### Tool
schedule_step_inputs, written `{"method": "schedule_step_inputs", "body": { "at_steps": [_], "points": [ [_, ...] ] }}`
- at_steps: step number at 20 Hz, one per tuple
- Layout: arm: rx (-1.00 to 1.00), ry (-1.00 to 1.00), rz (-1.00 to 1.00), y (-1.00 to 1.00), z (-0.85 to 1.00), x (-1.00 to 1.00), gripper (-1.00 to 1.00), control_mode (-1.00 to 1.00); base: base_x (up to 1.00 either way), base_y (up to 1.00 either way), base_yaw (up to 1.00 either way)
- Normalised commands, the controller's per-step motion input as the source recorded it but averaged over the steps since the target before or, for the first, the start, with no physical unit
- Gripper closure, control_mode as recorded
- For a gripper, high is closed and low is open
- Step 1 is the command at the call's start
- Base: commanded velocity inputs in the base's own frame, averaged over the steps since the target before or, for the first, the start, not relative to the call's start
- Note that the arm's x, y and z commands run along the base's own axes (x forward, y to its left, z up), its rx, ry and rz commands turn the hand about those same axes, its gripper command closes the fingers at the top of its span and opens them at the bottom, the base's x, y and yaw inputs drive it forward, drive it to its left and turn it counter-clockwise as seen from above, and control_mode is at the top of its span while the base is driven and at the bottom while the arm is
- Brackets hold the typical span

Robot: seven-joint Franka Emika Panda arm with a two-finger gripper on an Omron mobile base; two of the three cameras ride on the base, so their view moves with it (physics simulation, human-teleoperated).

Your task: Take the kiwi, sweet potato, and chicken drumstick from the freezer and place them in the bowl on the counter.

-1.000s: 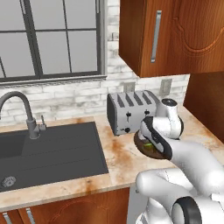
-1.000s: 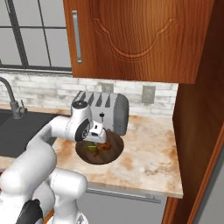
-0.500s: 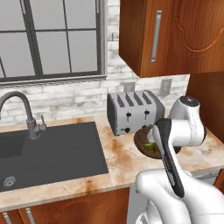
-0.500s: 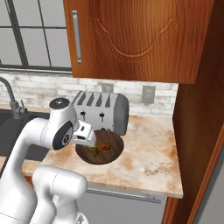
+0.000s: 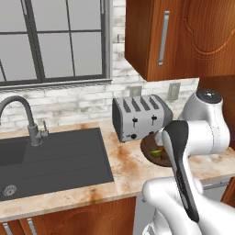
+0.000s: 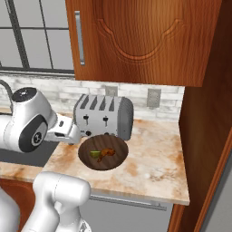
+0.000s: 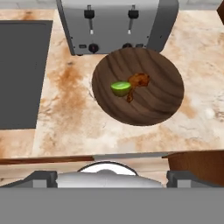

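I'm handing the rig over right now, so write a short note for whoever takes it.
Gripper: open, holding nothing, raised and drawn back from the bowl.
Bowl: on the counter, right in front of the toaster.
In the bowl: the kiwi and a brown-orange piece touching it, likely the drumstick.
Left: I cannot make out a separate sweet potato; check the bowl, and fetch it from the freezer if missing.

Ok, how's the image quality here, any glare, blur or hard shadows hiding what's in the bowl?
Hand view: sharp and evenly lit, the bowl shows clear grain, the kiwi and a brown piece beside it cast barely any shadow. Right base view: flat rendered light, soft sheen on the toaster, no blur. Left base view: no glare, but the arm covers part of the bowl.
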Motion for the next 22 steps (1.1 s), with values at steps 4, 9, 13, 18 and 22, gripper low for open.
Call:
{"method": "schedule_step_inputs", "body": {
  "at_steps": [4,9,13,18,22],
  "points": [
    [0.0,0.0,0.0,0.0,0.86,-0.37,-1.0,-1.0,0.0,0.0,0.0],
    [0.0,0.0,0.0,0.0,0.62,-0.39,-1.0,-1.0,0.0,0.0,0.0],
    [0.0,-0.02,0.0,0.0,0.39,-0.32,-1.0,-1.0,0.0,0.0,0.0],
    [0.01,-0.03,0.0,-0.07,0.15,-0.22,-1.0,-1.0,0.0,0.0,0.0],
    [0.0,0.0,0.0,0.0,0.0,0.0,-1.0,1.0,-0.44,-0.24,0.0]
  ]
}}
